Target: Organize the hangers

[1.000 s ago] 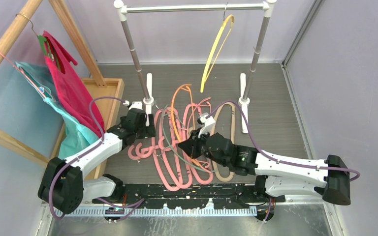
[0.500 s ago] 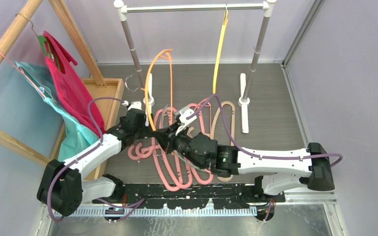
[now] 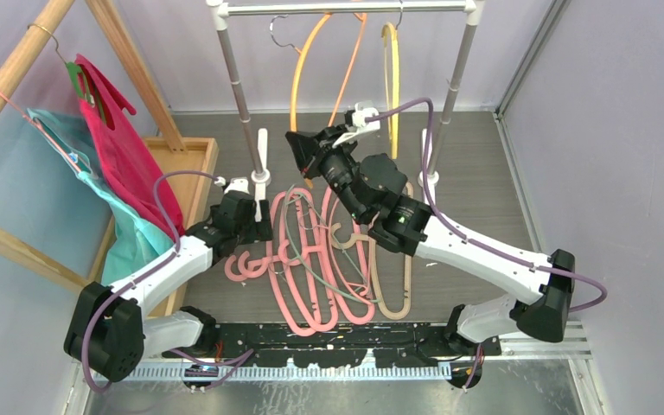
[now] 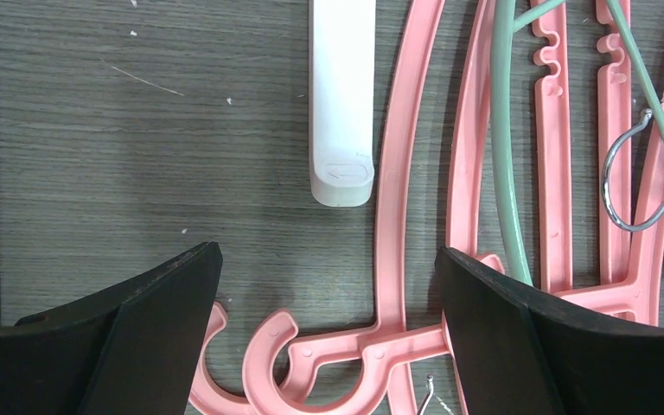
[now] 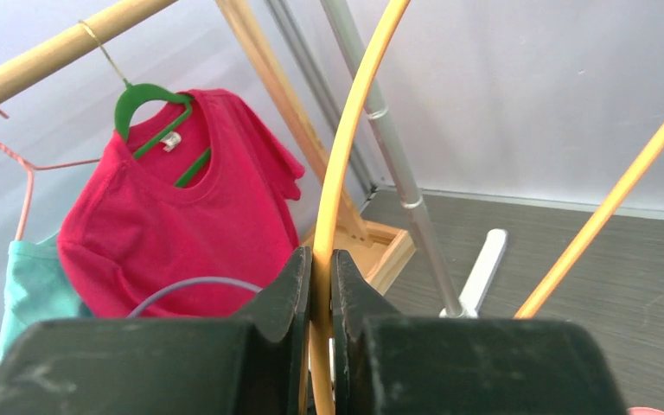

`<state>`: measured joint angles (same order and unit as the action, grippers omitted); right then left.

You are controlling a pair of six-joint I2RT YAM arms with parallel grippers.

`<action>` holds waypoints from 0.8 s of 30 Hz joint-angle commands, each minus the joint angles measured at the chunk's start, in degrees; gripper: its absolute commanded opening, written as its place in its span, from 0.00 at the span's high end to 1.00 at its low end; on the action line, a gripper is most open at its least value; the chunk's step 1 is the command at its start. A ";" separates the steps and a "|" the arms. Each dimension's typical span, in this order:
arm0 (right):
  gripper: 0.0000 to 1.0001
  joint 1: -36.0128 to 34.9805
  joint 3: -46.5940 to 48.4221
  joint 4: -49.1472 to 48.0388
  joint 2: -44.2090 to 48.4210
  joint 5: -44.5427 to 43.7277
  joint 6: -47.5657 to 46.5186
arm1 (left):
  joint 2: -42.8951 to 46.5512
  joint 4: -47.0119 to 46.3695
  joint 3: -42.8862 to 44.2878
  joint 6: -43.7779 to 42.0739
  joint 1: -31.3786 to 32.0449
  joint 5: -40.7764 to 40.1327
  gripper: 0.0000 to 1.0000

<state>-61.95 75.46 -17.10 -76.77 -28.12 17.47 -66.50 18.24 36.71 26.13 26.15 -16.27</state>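
Note:
My right gripper (image 3: 298,143) is shut on the thin orange hanger (image 3: 301,73) and holds it upright, its metal hook (image 3: 280,23) just under the rack's rail (image 3: 337,10); I cannot tell if it rests on it. In the right wrist view the orange hanger (image 5: 346,130) is pinched by the gripper (image 5: 321,259). A yellow hanger (image 3: 391,69) hangs on the rail. Pink hangers (image 3: 298,294), a grey-green one (image 3: 316,264) and a beige one (image 3: 393,298) lie on the floor. My left gripper (image 4: 328,255) is open over pink hooks (image 4: 268,363), low beside the pile (image 3: 259,226).
The rack's posts (image 3: 240,95) stand on white feet (image 4: 341,104). A wooden frame at left carries a green hanger with red cloth (image 3: 117,147) and teal cloth (image 3: 130,233). A wooden tray (image 3: 194,164) lies beside it. Walls close in at right.
My right gripper has lifted the orange hanger off the pile and carried it up and back to the rail. The yellow hanger has swung. The left arm has not moved.

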 commanded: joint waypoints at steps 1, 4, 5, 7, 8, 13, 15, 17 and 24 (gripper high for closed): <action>0.99 1.90 6.62 -1.47 -2.15 8.60 1.57 | 1.16 -1.56 0.71 -0.53 0.17 -0.59 0.02; 0.99 3.40 7.70 -1.39 -3.53 10.12 2.93 | 1.09 -1.46 0.76 -0.64 0.20 -0.72 0.02; 0.99 3.66 7.88 -1.49 -3.82 10.44 3.11 | 1.15 -1.55 0.67 -0.61 0.21 -0.69 0.02; 0.99 4.20 7.63 -2.07 -4.22 11.20 3.65 | 1.27 -1.62 0.44 -0.72 0.21 -0.90 0.02; 0.99 4.70 7.57 -2.32 -4.40 12.00 4.33 | 1.28 -1.69 0.33 -0.73 0.17 -1.01 0.02; 0.99 7.20 6.48 -3.70 -4.80 14.14 6.61 | 1.07 -1.83 0.28 -0.80 0.17 -0.86 0.02; 0.99 8.45 5.33 -5.43 -4.21 14.63 7.37 | 1.17 -1.88 0.27 -0.81 0.21 -0.78 0.02; 0.99 9.65 4.57 -6.61 -3.78 15.04 8.08 | 1.35 -1.87 0.21 -0.80 0.23 -0.86 0.02; 0.99 12.43 6.15 -5.62 -5.14 14.13 10.65 | 1.49 -1.55 0.42 -0.92 0.17 -0.82 0.02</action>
<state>-50.59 79.15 -17.67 -82.65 -14.20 26.46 -66.50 18.24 36.71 25.91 26.15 -16.29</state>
